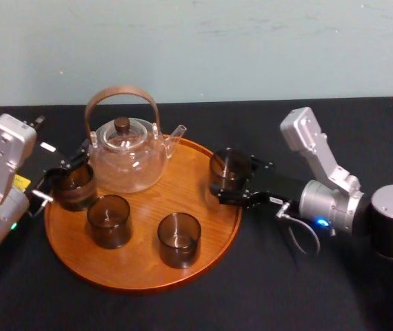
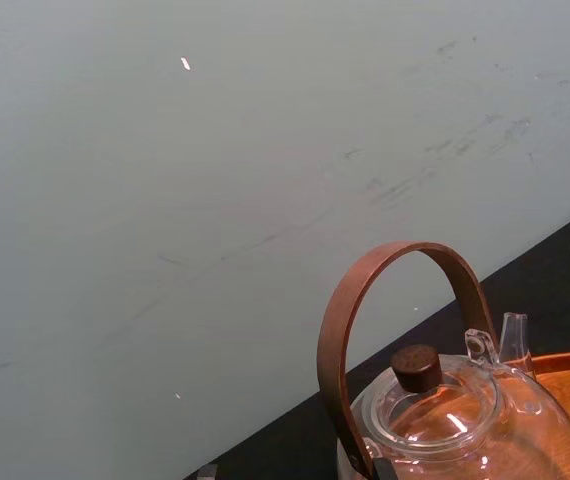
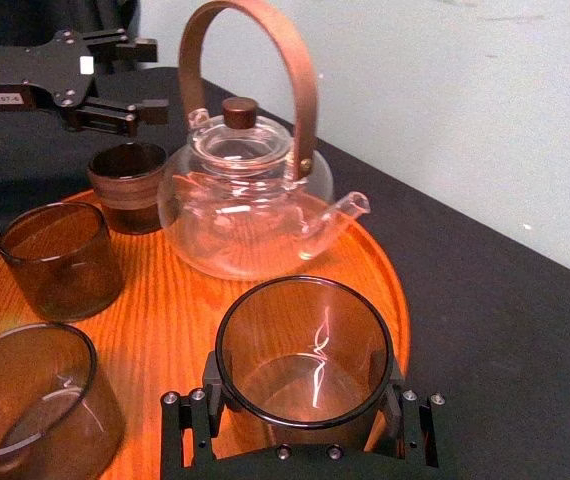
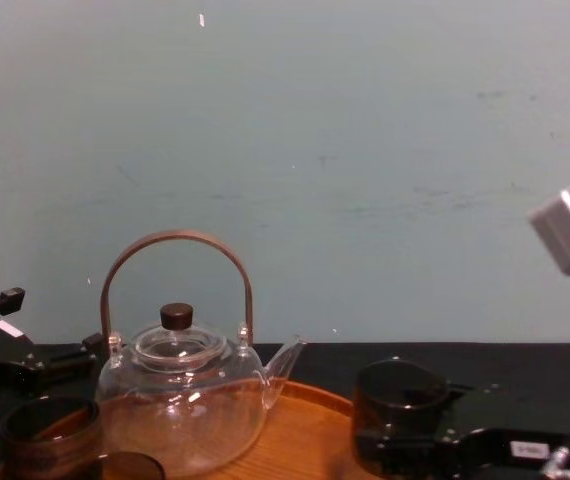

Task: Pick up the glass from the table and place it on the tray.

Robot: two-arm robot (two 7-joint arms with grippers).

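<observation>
Your right jaws were closed on the glass, one on each side of its wall, and held it upright just inside the right rim of the tray. From the right wrist you saw the glass over the orange wood with its mouth open to the camera. From the chest it stood to the right of the teapot's spout. You could not tell whether its base touched the tray. Your right arm reached in low across the black desk. The teapot sat at the back of the tray, with its arched handle upright. Three other glasses were on the wood: one at the left edge beside the teapot and two nearer the front. Your left jaws stood apart and gripped nothing. They were at the tray's left edge, just behind the leftmost glass, with your left arm beside them.
</observation>
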